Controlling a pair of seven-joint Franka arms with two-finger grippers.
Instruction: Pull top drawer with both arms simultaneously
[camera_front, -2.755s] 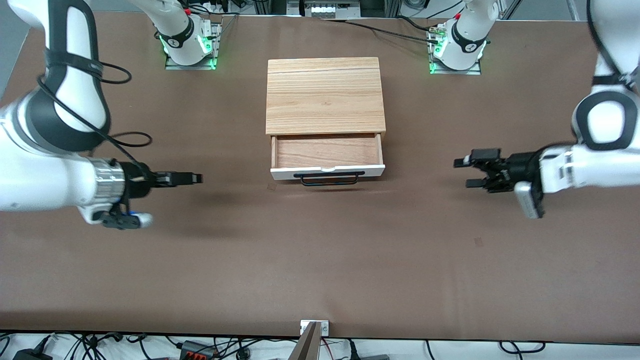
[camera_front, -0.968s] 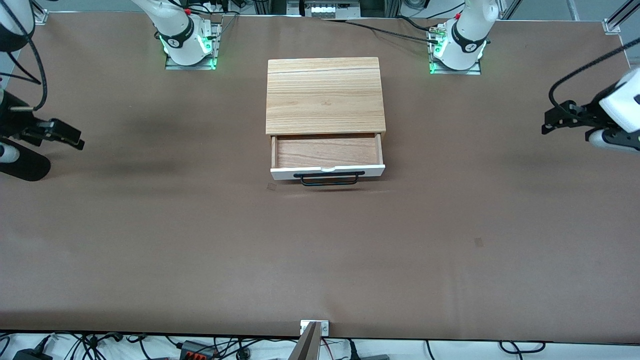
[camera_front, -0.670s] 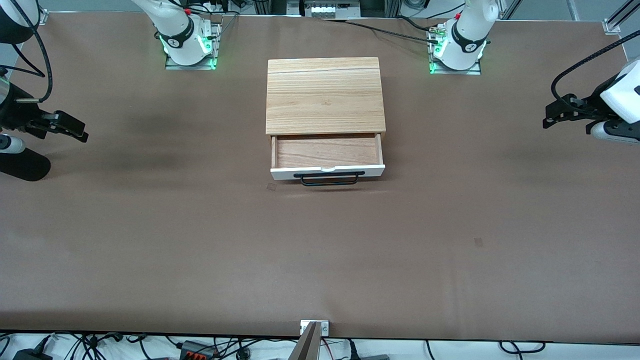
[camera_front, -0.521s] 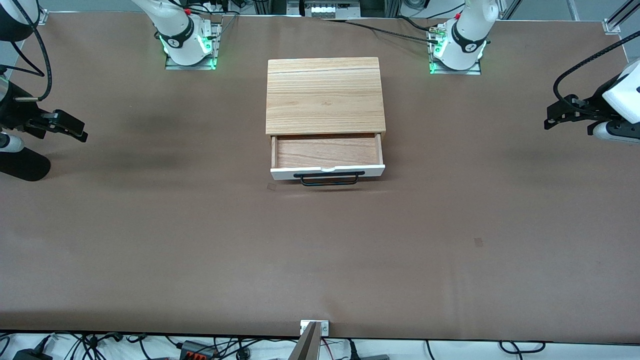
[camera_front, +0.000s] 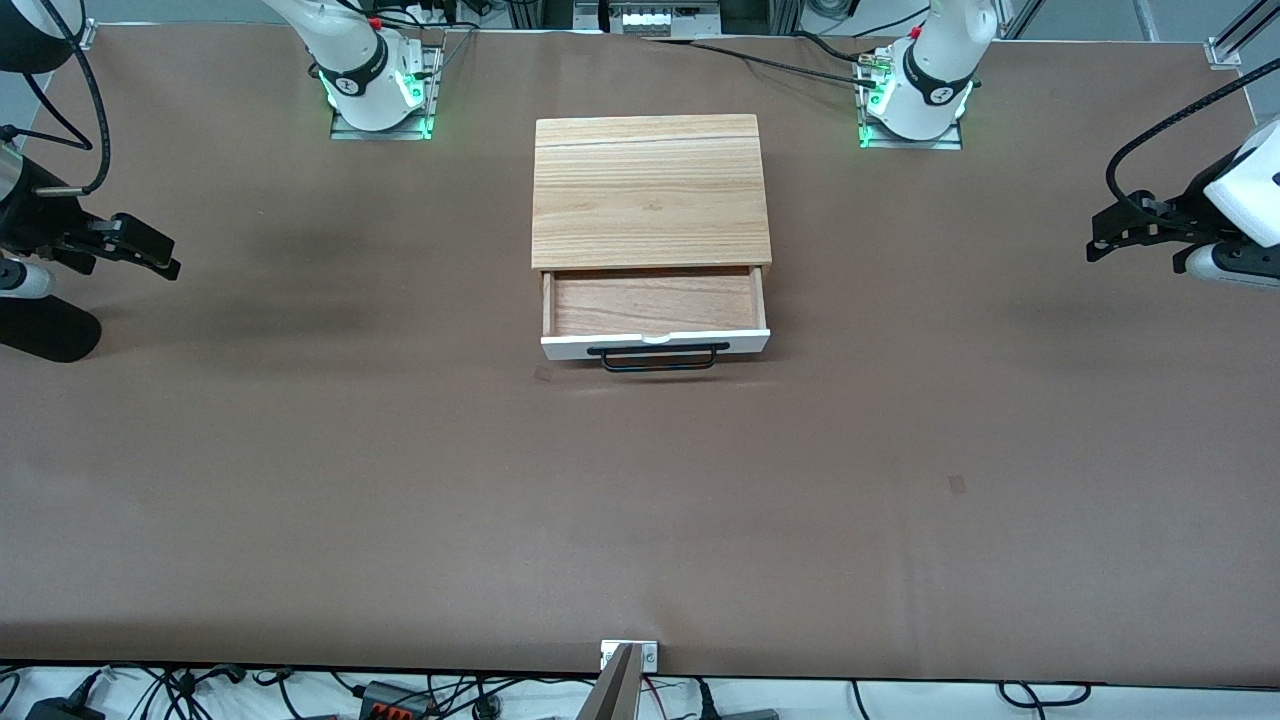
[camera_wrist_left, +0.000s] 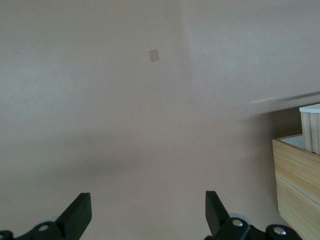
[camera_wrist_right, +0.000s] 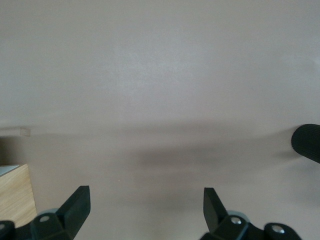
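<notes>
The top drawer (camera_front: 655, 344) stands pulled out of the wood cabinet (camera_front: 650, 190), showing its brown inside, white front and black bar handle (camera_front: 658, 359). My left gripper (camera_front: 1098, 240) hangs open and empty over bare table toward the left arm's end, well clear of the drawer. My right gripper (camera_front: 160, 258) hangs open and empty over bare table toward the right arm's end. In the left wrist view the open gripper (camera_wrist_left: 147, 202) holds nothing and the cabinet's corner (camera_wrist_left: 295, 170) shows at the edge. In the right wrist view the open gripper (camera_wrist_right: 146, 195) holds nothing.
The brown table (camera_front: 640, 520) spreads wide around the cabinet. The two arm bases (camera_front: 375, 85) (camera_front: 915, 95) stand farther from the front camera than the cabinet. A black part of the right arm (camera_front: 45, 330) shows at the table's end.
Both grippers have drawn back from beside the drawer out to the table's ends and risen. Over the last second they have barely shifted. The drawer has not moved.
</notes>
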